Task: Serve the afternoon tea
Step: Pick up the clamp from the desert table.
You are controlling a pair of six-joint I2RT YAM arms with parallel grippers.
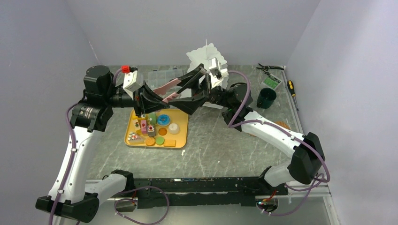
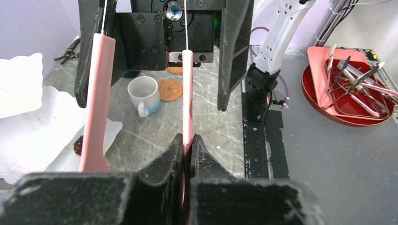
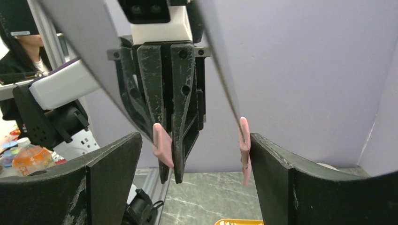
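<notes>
Several toy pastries (image 1: pixel 157 125) lie on a yellow tray (image 1: pixel 180 136) left of centre. The white scalloped stand (image 1: pixel 208 58) is at the back; its tiers (image 2: pixel 26 110) carry one brown pastry (image 2: pixel 78 146). A white mug (image 2: pixel 143 93) stands beside a cork coaster (image 2: pixel 170 89), and a dark-green mug (image 1: pixel 266 97) is at the right. My left gripper (image 2: pixel 187 143) is shut on one arm of the pink tongs (image 2: pixel 187 98), held in the air. My right gripper (image 3: pixel 195 159) is open and straddles both tong arms. Its right finger (image 3: pixel 277 178) touches the far tong arm (image 3: pixel 244 143).
A clear compartment box (image 1: pixel 159 72) lies at the back left. Pliers (image 1: pixel 270 68) and a screwdriver (image 1: pixel 292 87) lie at the back right. Off the table's near edge sits a red tray of tools (image 2: pixel 347 96). Another cork coaster (image 1: pixel 281 124) lies by my right arm.
</notes>
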